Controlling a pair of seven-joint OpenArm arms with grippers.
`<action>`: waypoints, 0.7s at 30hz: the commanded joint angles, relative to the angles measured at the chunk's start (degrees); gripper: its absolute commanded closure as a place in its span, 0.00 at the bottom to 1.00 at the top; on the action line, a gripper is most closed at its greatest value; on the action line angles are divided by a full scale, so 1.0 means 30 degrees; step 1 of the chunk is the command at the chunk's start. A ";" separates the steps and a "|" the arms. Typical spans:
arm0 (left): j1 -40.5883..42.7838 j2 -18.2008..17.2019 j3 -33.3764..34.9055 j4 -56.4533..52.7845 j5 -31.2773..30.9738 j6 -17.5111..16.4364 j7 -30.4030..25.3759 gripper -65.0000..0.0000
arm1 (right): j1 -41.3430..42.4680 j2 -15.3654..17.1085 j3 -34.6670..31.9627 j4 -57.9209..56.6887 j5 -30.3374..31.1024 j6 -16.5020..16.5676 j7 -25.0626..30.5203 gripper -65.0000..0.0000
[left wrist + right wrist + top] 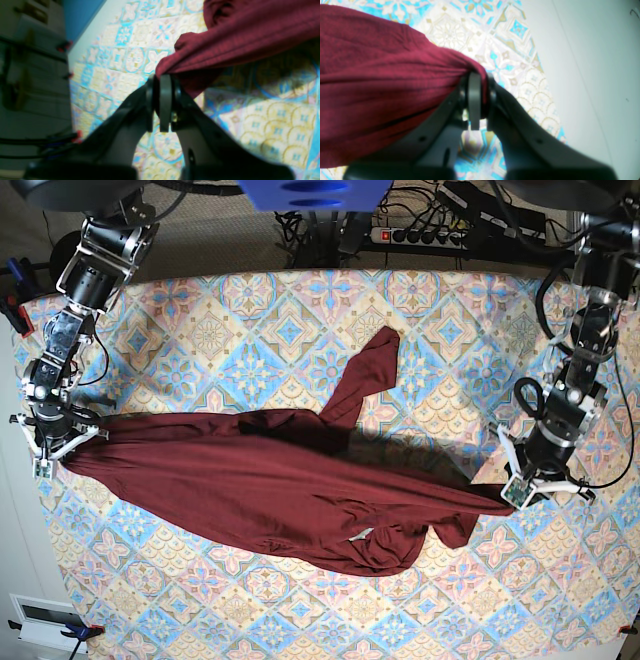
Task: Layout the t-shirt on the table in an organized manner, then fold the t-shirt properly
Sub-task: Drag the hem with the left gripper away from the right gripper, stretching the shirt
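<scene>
The dark maroon t-shirt stretches across the middle of the table, one sleeve flung toward the far side. At the right of the base view my left gripper is shut on a bunched end of the t-shirt. The left wrist view shows fabric pinched between its closed fingers, gripper. At the left table edge my right gripper is shut on the other end of the t-shirt. In the right wrist view the cloth wraps over its closed tips, gripper.
Clamps hold the patterned cloth at the table's left edge. Cables and a power strip lie beyond the far edge. A pale floor borders the table beside my right gripper.
</scene>
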 commanded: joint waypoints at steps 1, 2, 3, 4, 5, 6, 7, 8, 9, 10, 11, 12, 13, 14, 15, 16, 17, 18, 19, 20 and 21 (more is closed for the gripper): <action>0.0478 -0.0879 -0.0403 0.0604 0.0043 0.0072 -0.0181 1.00 | 0.0333 0.0431 0.0073 0.0389 0.0032 -0.0114 0.0429 1.00; 0.1181 -0.1318 -0.0667 0.0926 0.0043 0.0072 -0.0181 1.00 | 0.0304 0.0431 0.0073 0.0389 0.0003 -0.0114 0.0429 1.00; 0.1914 -0.1670 -0.0931 0.1161 0.0043 0.0072 -0.0181 1.00 | 0.0070 0.0431 0.0073 0.0389 0.0003 -0.0114 0.0429 1.00; 0.2676 -0.2051 -0.1312 0.1366 0.0043 0.0072 -0.0181 1.00 | -0.0253 0.0431 0.0073 0.0389 0.0003 -0.0114 0.0429 1.00; 0.3496 -0.2373 -0.1693 0.1454 0.0043 0.0072 -0.0210 1.00 | -0.0487 0.0431 0.0073 0.0389 0.0003 -0.0114 0.0429 1.00; 0.4317 -0.2607 -0.2162 0.1424 0.0043 0.0072 -0.0210 1.00 | -0.0692 0.0431 0.0073 0.0418 0.0003 -0.0114 0.0429 1.00; 0.5020 -0.2754 -0.2660 0.1366 0.0072 0.0072 -0.0210 1.00 | -0.0780 0.0431 0.0073 0.0476 0.0003 -0.0114 0.0429 1.00; 0.5606 -0.2783 -0.3217 0.1278 0.0102 0.0072 -0.0210 1.00 | -0.0927 0.0431 0.0073 0.0506 0.0003 -0.0114 0.0429 1.00; 0.5928 -0.2783 -0.3656 0.1043 0.0102 0.0072 -0.0210 1.00 | -0.1044 0.0431 0.0044 0.0506 0.0003 -0.0085 0.0429 1.00; 0.6104 -0.2754 -0.4066 0.0838 0.0102 0.0072 -0.0240 1.00 | -0.1161 0.0431 0.0044 0.0506 0.0003 -0.0085 0.0459 1.00; 0.6133 -0.2695 -0.4359 0.0575 0.0102 0.0072 -0.0240 1.00 | -0.1249 0.0431 0.0044 0.0535 0.0003 -0.0056 0.0517 1.00; 0.6104 -0.2520 -0.4623 0.0252 0.0072 0.0072 -0.0240 1.00 | -0.1278 0.0431 0.0014 0.0535 0.0003 -0.0056 0.0517 1.00; 0.6016 -0.2168 -0.4858 -0.0099 0.0072 0.0072 -0.0298 1.00 | -0.1278 0.0431 0.0014 0.0535 0.0003 -0.0056 0.0546 1.00; 0.5987 -0.1846 -0.5239 -0.0422 0.0102 0.0072 -0.0621 1.00 | -0.1249 0.0431 0.0014 0.0476 0.0003 -0.0026 0.0576 1.00; 0.5870 -0.1494 -0.5532 -0.0773 0.0131 0.0072 -0.1060 1.00 | -0.1220 0.0431 -0.0103 0.0476 0.0003 -0.0026 0.0576 1.00; 0.5694 -0.1025 -0.5619 -0.1184 0.0277 0.0072 -0.1588 1.00 | -0.1191 0.0431 -0.0454 0.0476 0.0003 -0.0026 0.0576 1.00; 0.5635 -0.0732 -0.5619 -0.1770 0.0365 0.0072 -0.1910 1.00 | -0.1161 0.0431 -0.0953 0.0476 0.0003 -0.0026 0.0576 1.00; 0.5635 -0.0556 -0.5619 -0.2327 0.0541 0.0072 -0.2262 1.00 | -0.1161 0.0431 -0.1421 0.0476 0.0003 -0.0026 0.0605 1.00; 0.5635 -0.0410 -0.5590 -0.2883 0.0717 0.0072 -0.2467 1.00 | -0.1132 0.0431 -0.1861 0.0476 0.0003 -0.0026 0.0605 1.00; 0.5606 -0.0205 -0.5532 -0.3411 0.0922 0.0072 -0.2643 1.00 | -0.1073 0.0460 -0.2125 0.0330 0.0003 -0.0026 0.0605 0.99; 0.5401 0.0001 -0.5209 -0.3880 0.1127 0.0072 -0.2819 1.00 | -0.0810 0.0548 -0.2359 0.0242 0.0003 -0.0026 0.0634 0.98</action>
